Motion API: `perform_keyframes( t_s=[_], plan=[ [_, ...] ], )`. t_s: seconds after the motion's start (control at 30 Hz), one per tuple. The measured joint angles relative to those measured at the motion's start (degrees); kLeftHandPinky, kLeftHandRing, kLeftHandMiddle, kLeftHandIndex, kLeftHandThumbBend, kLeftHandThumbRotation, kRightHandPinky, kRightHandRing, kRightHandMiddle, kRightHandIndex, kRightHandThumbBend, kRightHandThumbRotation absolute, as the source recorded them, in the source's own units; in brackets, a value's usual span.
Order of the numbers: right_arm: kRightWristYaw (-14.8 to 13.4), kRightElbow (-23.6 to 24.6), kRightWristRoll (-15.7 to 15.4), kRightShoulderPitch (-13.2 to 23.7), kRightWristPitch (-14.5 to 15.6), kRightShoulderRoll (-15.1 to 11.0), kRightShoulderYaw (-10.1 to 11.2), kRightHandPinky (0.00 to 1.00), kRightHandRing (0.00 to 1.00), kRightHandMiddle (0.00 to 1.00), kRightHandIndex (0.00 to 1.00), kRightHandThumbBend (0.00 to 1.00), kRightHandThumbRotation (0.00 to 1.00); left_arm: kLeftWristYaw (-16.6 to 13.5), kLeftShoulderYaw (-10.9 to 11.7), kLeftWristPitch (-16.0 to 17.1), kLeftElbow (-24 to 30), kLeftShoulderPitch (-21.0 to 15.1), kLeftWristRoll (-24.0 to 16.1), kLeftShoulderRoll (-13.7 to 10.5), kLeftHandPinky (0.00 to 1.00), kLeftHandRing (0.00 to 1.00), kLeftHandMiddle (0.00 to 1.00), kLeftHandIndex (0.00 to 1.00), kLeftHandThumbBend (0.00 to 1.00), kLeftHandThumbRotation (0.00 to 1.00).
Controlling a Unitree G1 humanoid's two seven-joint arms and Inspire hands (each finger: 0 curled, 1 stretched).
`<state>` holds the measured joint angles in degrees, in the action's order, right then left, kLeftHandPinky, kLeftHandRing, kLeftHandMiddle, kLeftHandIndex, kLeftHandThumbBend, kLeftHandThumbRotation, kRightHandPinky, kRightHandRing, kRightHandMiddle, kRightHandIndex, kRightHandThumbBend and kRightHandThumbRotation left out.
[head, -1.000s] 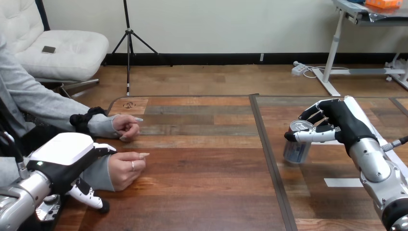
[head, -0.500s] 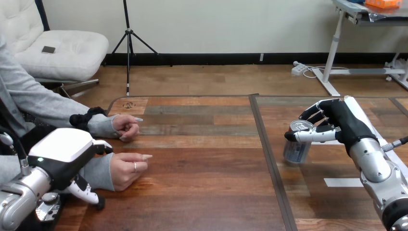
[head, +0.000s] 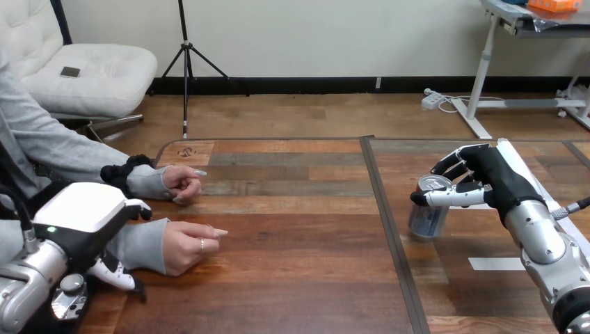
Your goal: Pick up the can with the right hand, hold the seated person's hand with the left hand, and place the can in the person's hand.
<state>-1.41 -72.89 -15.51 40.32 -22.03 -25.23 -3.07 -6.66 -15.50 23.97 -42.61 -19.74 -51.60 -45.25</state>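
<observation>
A silver-blue can (head: 428,216) stands on the table right of the middle, slightly tilted. My right hand (head: 495,179) is shut on it, with the thumb (head: 449,197) across its front near the top and the fingers behind it. At the view's left the person's near hand (head: 189,245) lies palm down on the table. My left hand (head: 82,219) sits over the grey sleeve (head: 142,245) of that forearm, the thumb on the near side and the fingers (head: 111,273) curled over the far side. The person's far hand (head: 182,184) rests as a loose fist.
A dark seam (head: 387,229) runs front to back across the wooden table (head: 292,278), between the person's hands and the can. A white tape strip (head: 495,264) lies near my right forearm. Bare wood stretches between the near hand and the seam.
My left hand has slid back toward the view's left along the sleeve, uncovering more of it. The person's near hand has edged right. The can and my right hand have barely shifted.
</observation>
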Motion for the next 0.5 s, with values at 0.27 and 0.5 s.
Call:
perform_keyframes(
  t_s=[0.27,0.5],
  plan=[
    [0.0,0.0,-0.1,0.0,0.0,0.0,0.0,0.34,0.38,0.42,0.46,0.76,0.00,-1.4,-0.3,-0.1,-2.5,-1.0,0.6,0.0,0.71,0.75,0.78,0.77,1.00,0.18],
    [0.0,0.0,-0.1,0.0,-0.2,0.0,0.0,0.34,0.38,0.42,0.46,0.76,0.00,-1.9,-0.3,0.0,-3.8,-1.3,1.7,0.0,0.70,0.75,0.77,0.76,1.00,0.16]
  ],
)
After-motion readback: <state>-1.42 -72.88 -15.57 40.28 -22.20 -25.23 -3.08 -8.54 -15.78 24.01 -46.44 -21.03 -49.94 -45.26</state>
